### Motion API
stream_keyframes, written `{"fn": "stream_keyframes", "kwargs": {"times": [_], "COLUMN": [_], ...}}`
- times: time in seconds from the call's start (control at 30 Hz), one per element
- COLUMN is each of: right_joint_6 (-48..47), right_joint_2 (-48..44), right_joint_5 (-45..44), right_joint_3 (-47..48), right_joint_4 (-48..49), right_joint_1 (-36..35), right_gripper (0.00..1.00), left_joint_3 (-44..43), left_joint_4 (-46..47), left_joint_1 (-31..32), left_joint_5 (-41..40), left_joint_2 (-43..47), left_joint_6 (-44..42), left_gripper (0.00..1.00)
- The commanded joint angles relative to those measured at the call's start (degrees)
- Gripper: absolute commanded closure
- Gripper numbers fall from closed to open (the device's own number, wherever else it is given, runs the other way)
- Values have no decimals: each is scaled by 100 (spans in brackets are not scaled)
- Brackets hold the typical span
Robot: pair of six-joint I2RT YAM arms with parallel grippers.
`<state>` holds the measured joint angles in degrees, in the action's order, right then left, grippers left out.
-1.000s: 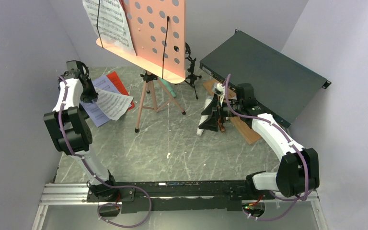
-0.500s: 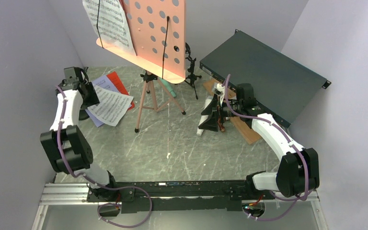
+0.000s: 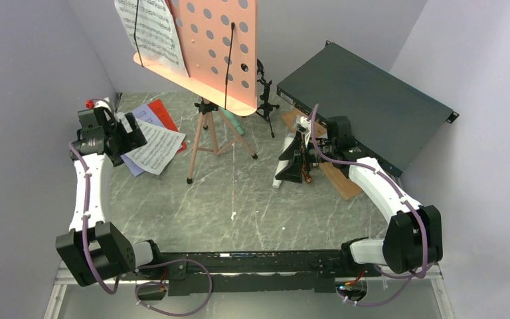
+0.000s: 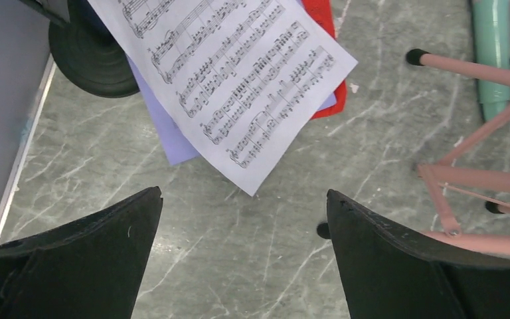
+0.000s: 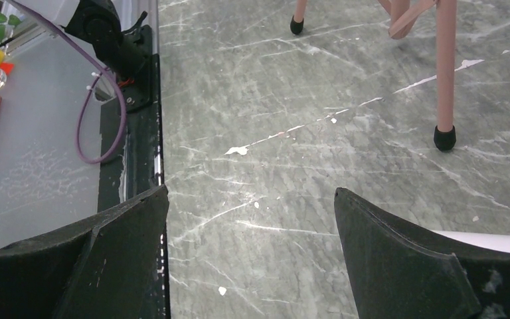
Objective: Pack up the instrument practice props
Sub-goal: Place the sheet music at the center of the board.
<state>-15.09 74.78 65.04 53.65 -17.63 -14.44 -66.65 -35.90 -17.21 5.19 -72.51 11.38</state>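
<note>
The left gripper is held above the left rear part of the grey marble table. Its jaws are spread wide and nothing is gripped between them, as is seen in the left wrist view. Below it a white sheet-music page is laid on top of a lavender page and a red page. The three pages overlap one another. A black round base is partly covered by the pages near the wall.

The pink perforated music stand is placed upright on its tripod legs at the rear middle of the table, and another white music page is kept on its desk. A green microphone is laid on the table behind the legs. A black microphone mount is set just beside the stand.

The right gripper is also opened wide and is empty. It is held well above the table beside the wooden board and in front of the dark green metal box. A small part of a white microphone is seen just under it, near its one finger.
</note>
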Motion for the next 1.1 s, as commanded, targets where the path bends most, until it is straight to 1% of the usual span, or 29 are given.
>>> {"fn": "stream_keyframes", "kwargs": {"times": [0.0,0.07,0.13,0.2,0.23,0.3,0.37,0.4,0.5,0.6,0.7,0.8,1.03,1.07], "right_joint_6": [-251,-274,-271,-266,-266,-266,-266,-266,-271,-308,-317,-332,-343,-345], "right_joint_2": [-33,-32,-28,-21,-13,3,6,5,14,-7,-77,-132,-175,-175], "right_joint_5": [56,48,57,74,72,79,79,77,66,79,79,75,97,95], "right_joint_3": [255,267,261,260,260,252,251,251,256,279,278,282,289,285], "right_joint_4": [-120,-140,-140,-128,-127,-119,-118,-118,-117,-176,-184,-197,-206,-206], "right_joint_1": [7,2,2,4,-4,-7,-13,-13,-23,-47,-50,-50,-58,-59], "right_gripper": [2,2,2,2,2,2,2,2,2,2,2,2,2,2], "left_joint_3": [230,427,625,875,990,1139,1238,1200,851,469,162,-9,-318,-363], "left_joint_4": [134,16,-168,-65,47,319,630,680,631,512,452,539,819,852], "left_joint_1": [-72,-70,-65,-65,-71,-63,-52,-54,42,132,170,242,313,307], "left_joint_5": [775,847,677,402,257,-205,-411,-466,-500,-1086,-1499,-1598,-1637,-1676], "left_joint_2": [344,341,304,312,312,240,33,-152,-831,-1553,-2056,-2378,-2897,-2946], "left_joint_6": [392,540,637,717,743,868,872,907,928,977,1059,1123,939,918], "left_gripper": [2,5,8,9,12,22,26,28,31,31,31,33,48,52]}}
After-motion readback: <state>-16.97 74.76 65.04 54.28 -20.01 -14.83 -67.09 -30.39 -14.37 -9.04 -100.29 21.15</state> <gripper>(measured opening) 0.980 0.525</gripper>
